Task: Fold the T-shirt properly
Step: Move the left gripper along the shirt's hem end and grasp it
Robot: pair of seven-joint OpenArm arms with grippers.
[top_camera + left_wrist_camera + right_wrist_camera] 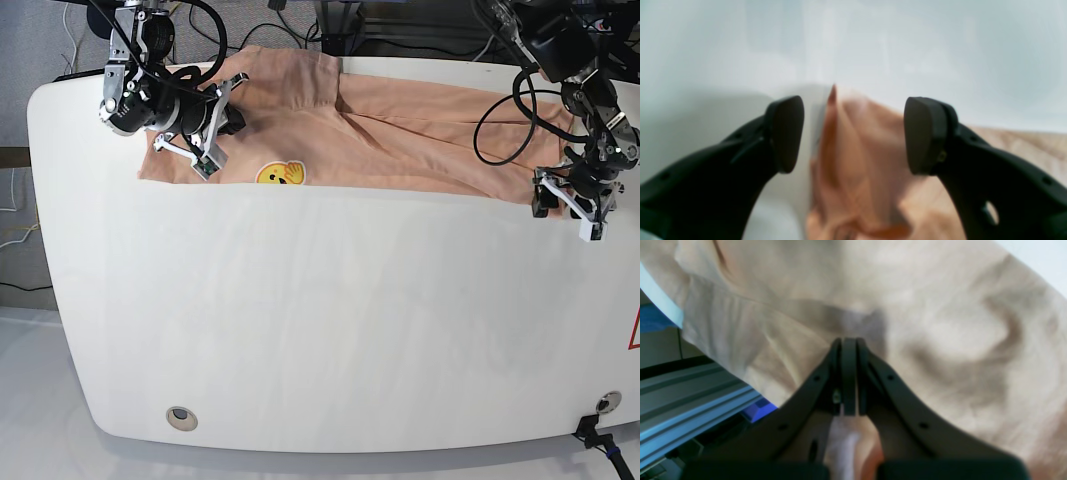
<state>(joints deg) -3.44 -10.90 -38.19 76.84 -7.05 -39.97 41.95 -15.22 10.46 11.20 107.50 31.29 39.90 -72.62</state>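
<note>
The peach T-shirt point(420, 135) lies in a long folded band along the far side of the white table point(320, 320), a yellow smiley print point(280, 174) showing near its front edge. My left gripper point(563, 210) hovers at the band's right end. In the left wrist view it point(853, 133) stands open, a bunched corner of the shirt point(860, 166) lying loose between the black fingers point(786, 133). My right gripper point(228, 122) is over the shirt's left part. In the right wrist view it point(848, 343) is shut, tips against the cloth point(940, 323), with no fabric visible between the pads.
Black cables point(500, 120) loop from the left arm over the shirt's right part. An aluminium rail point(690, 396) runs beside the table's edge. A round hole point(180, 417) sits near the table's front left corner, and another fitting point(607, 402) at the front right.
</note>
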